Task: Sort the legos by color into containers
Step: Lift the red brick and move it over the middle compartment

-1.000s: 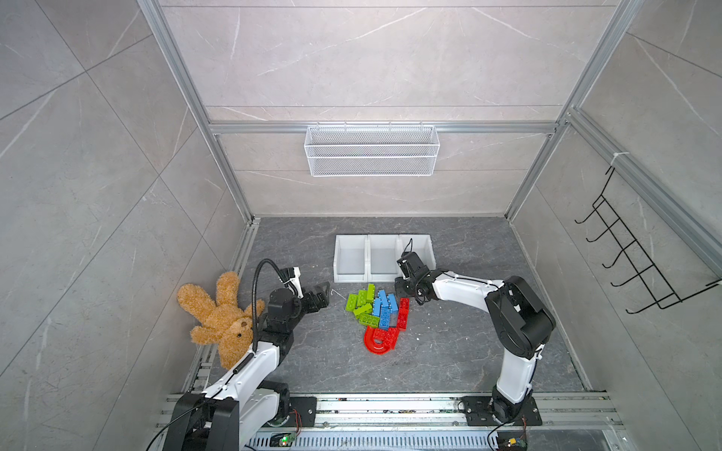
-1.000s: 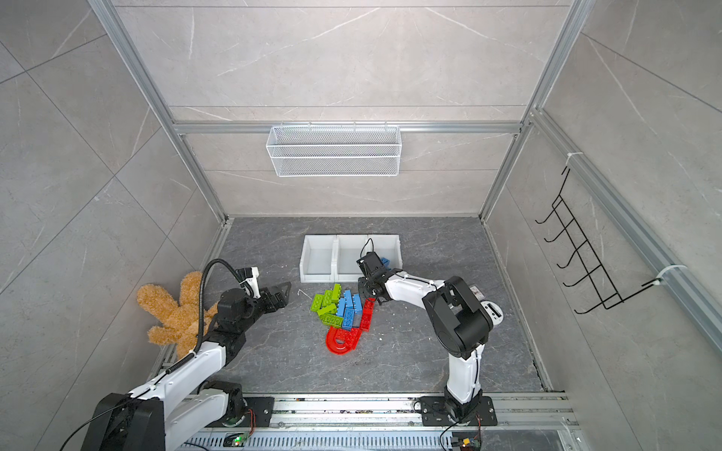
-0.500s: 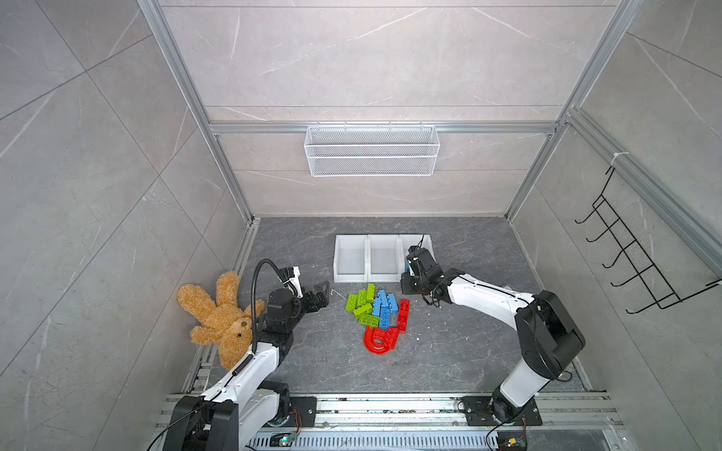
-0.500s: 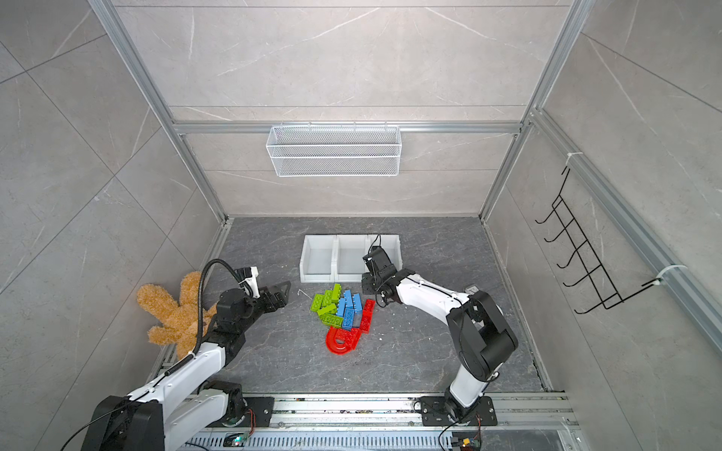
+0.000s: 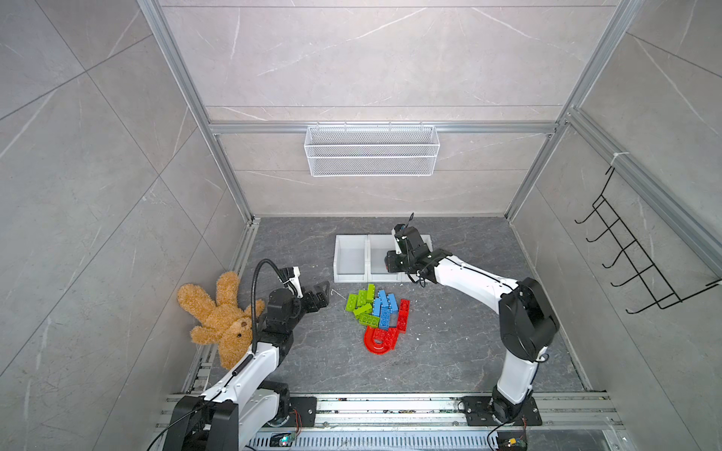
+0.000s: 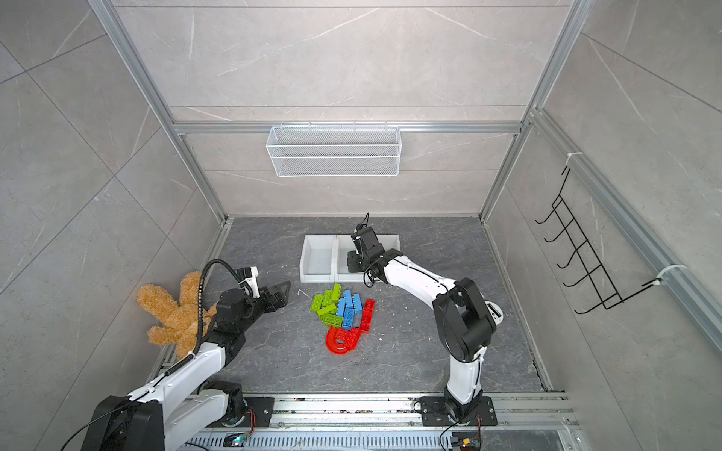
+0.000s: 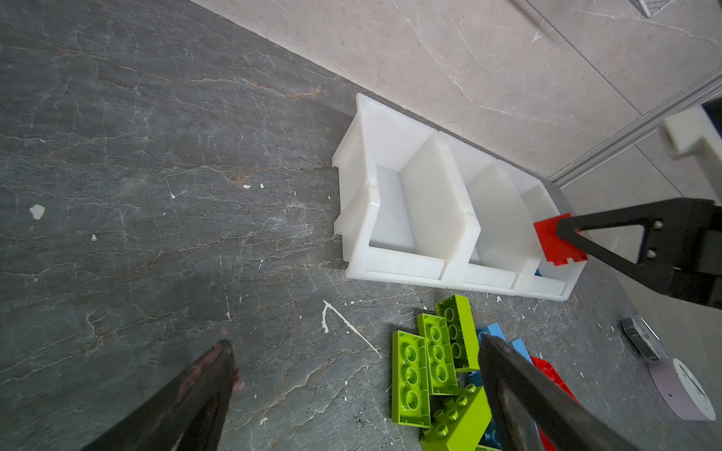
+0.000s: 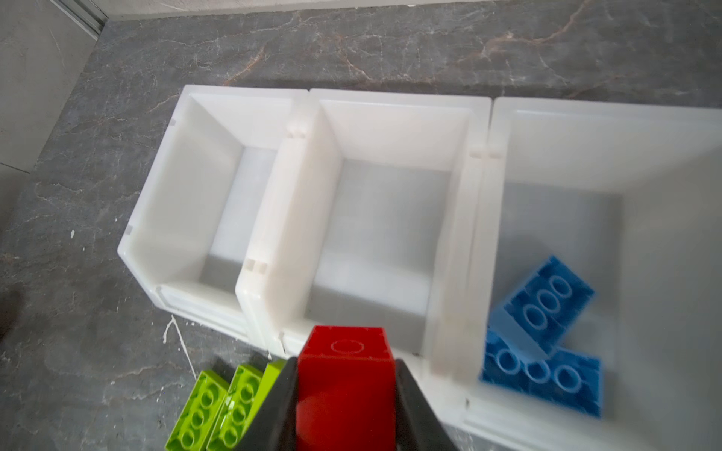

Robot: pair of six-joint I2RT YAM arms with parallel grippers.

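Three joined white containers (image 5: pixel 349 257) stand in a row at the back of the floor. My right gripper (image 8: pixel 345 363) is shut on a red lego (image 8: pixel 345 375) and hangs over the front lip of the middle container (image 8: pixel 398 101), which is bare inside. Two blue legos (image 8: pixel 547 336) lie in the container at the right end. The left wrist view shows the held red lego (image 7: pixel 554 242). The loose pile holds green (image 5: pixel 361 304), blue (image 5: pixel 385 306) and red legos (image 5: pixel 402 312) and a red arch (image 5: pixel 377 341). My left gripper (image 5: pixel 322 293) is open, holding nothing, left of the pile.
A brown teddy bear (image 5: pixel 218 312) lies against the left wall beside my left arm. A white wire basket (image 5: pixel 371 150) hangs on the back wall and a black hook rack (image 5: pixel 633 257) on the right wall. The green legos (image 7: pixel 429 359) lie just in front of the containers.
My right gripper has carried the red lego from the edge of the pile back and up over the containers. The left arm has stayed where it was.
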